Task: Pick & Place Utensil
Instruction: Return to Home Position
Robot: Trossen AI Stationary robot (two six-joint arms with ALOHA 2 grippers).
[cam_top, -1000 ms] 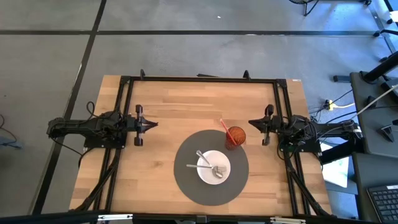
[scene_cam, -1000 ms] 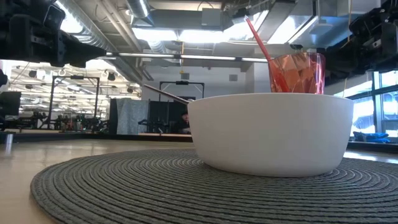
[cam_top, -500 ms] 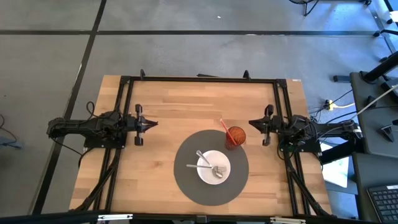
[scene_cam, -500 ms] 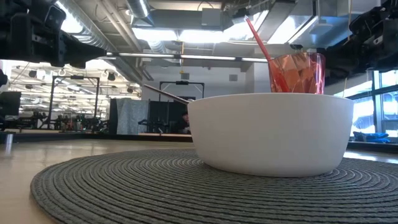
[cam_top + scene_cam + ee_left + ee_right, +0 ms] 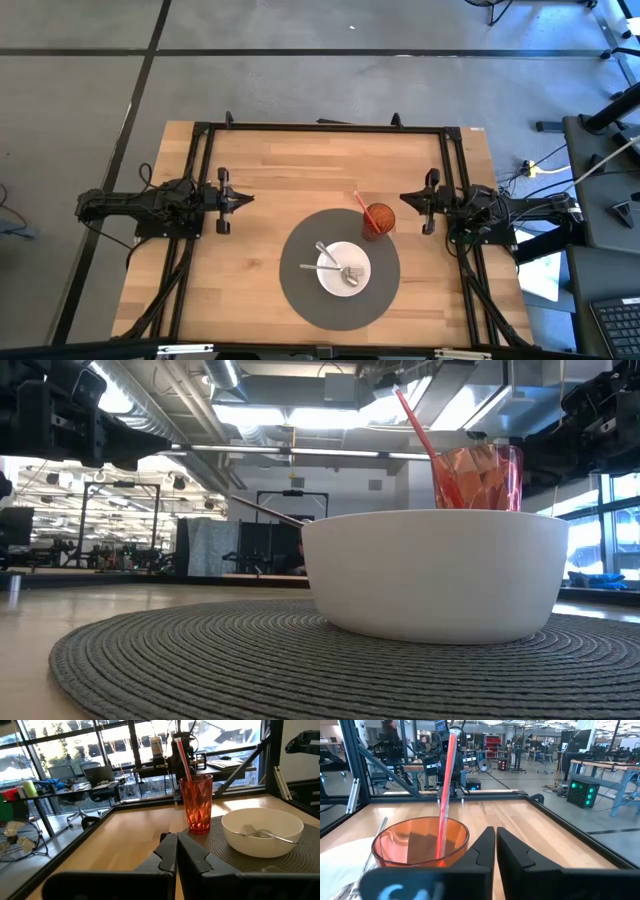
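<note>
A white bowl (image 5: 344, 268) sits on a round grey placemat (image 5: 300, 290) near the table's near edge. Two silver utensils (image 5: 330, 258) lie in the bowl, handles resting on its rim. An orange faceted cup (image 5: 378, 219) with a red straw (image 5: 361, 207) stands on the mat's far right edge. My left gripper (image 5: 248, 200) is shut, hovering at the table's left, far from the bowl. My right gripper (image 5: 403, 197) is shut, hovering just right of the cup. In the left wrist view the bowl (image 5: 262, 837) and cup (image 5: 197, 803) lie ahead; in the right wrist view the cup (image 5: 420, 842) is close.
A black metal frame (image 5: 320, 128) runs round the wooden table top. Bare wood (image 5: 300, 170) lies between the arms and toward the far edge. The room beyond holds desks and equipment; a person stands far off in the right wrist view.
</note>
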